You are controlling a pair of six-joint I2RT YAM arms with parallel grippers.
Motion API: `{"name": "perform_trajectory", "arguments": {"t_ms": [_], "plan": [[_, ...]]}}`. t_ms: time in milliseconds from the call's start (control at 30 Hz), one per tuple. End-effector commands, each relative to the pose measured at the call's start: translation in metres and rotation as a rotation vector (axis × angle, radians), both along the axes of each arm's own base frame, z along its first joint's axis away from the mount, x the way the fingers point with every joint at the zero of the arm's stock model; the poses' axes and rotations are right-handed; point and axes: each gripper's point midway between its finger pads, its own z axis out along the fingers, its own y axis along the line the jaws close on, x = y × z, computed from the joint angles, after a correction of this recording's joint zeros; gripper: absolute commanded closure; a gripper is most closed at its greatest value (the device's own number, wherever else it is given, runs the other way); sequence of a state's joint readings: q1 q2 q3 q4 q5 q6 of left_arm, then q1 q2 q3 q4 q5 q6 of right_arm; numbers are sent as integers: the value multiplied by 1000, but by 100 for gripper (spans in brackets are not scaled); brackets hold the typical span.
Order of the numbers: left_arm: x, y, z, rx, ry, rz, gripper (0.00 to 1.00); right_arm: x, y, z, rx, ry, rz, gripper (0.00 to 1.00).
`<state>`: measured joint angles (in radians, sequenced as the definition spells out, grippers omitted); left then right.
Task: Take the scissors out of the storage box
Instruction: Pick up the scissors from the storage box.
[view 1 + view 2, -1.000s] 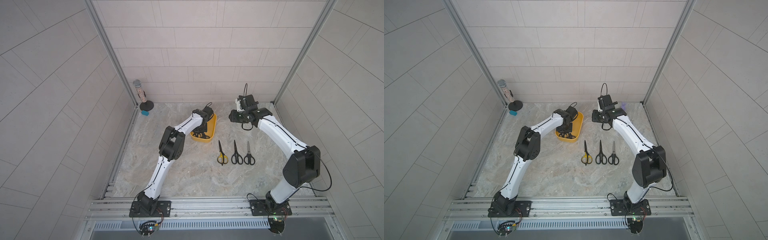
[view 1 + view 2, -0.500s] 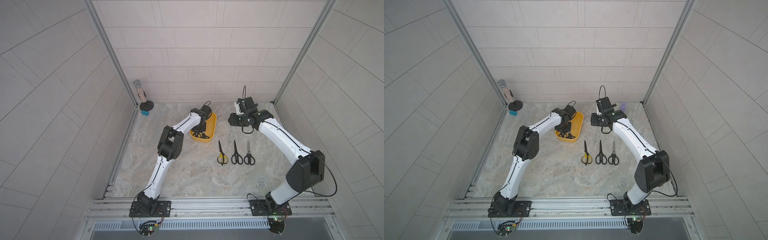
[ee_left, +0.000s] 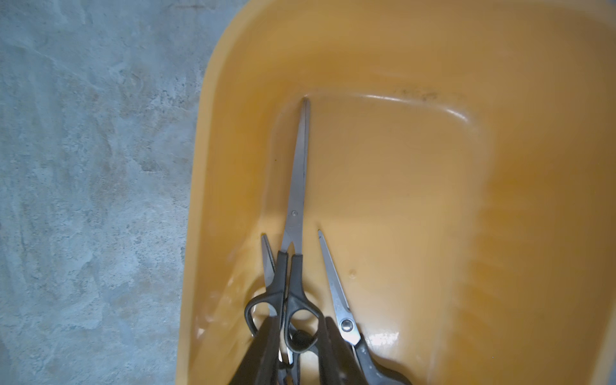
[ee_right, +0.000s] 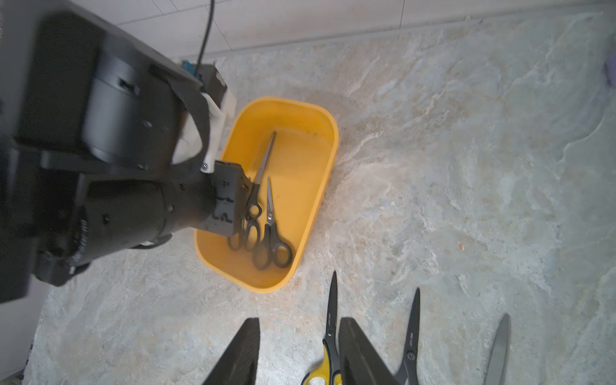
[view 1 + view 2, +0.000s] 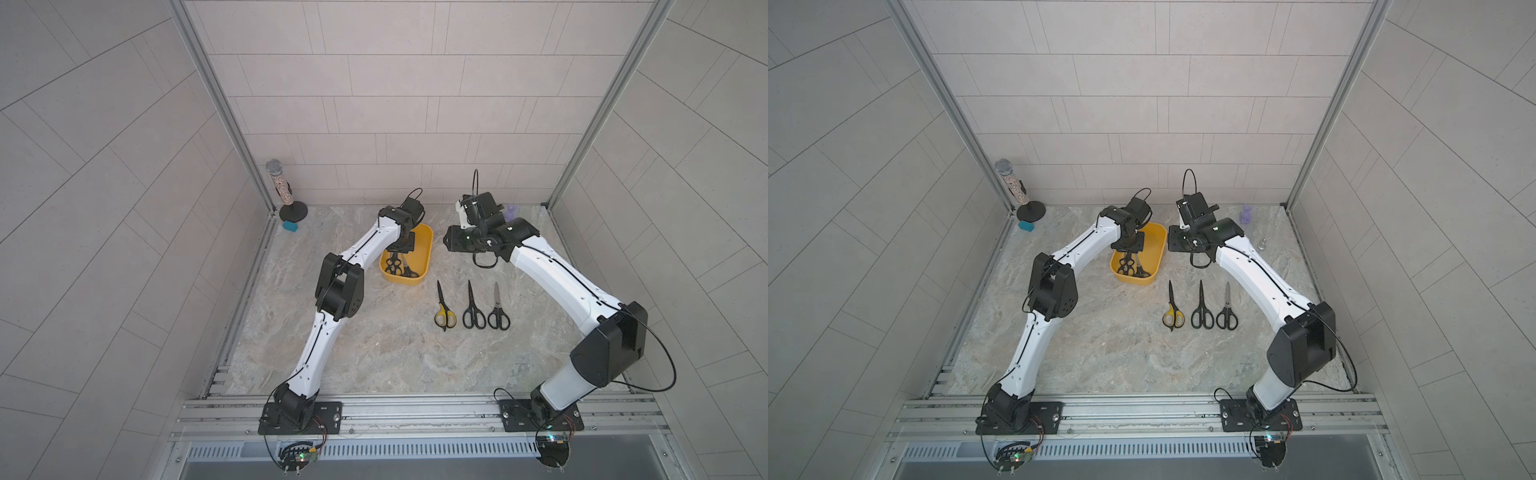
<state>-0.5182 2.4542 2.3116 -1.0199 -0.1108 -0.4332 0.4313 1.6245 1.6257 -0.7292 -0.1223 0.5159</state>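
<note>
While grey tiles (image 5: 415, 104) wall the marbled table (image 5: 395, 361), left tool (image 3: 300, 321) pinches scissors (image 3: 296, 186); right tool (image 4: 300, 321) — parted, empty.

No legible text anywhere

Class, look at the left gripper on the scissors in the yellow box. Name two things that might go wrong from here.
1. The left gripper seems to pinch only one handle loop of the long scissors, so they may swing or slip when lifted.
2. Their handles overlap a second pair in the storage box; that pair might snag and be dragged along.
</note>
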Motion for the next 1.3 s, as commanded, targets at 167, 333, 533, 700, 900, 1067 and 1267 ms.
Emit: {"name": "perform_trajectory", "arguments": {"t_ms": [167,333,533,700,900,1067,1267], "plan": [[-24,20,-17,54,108,41,74,8,1,14,-45,20,17,56],[-34,19,-29,58,166,48,75,6,0,14,-44,24,18,56],[-28,12,-43,36,160,49,75,5,-7,26,-39,0,14,56],[-29,15,-49,76,182,57,76,4,-9,25,-43,4,17,56],[-30,18,-58,97,191,63,76,6,-10,29,-32,0,22,56],[-33,20,-69,113,218,64,78,6,-11,28,-26,6,24,56],[-38,27,-81,163,256,63,87,8,-12,30,-16,9,23,56]]}}
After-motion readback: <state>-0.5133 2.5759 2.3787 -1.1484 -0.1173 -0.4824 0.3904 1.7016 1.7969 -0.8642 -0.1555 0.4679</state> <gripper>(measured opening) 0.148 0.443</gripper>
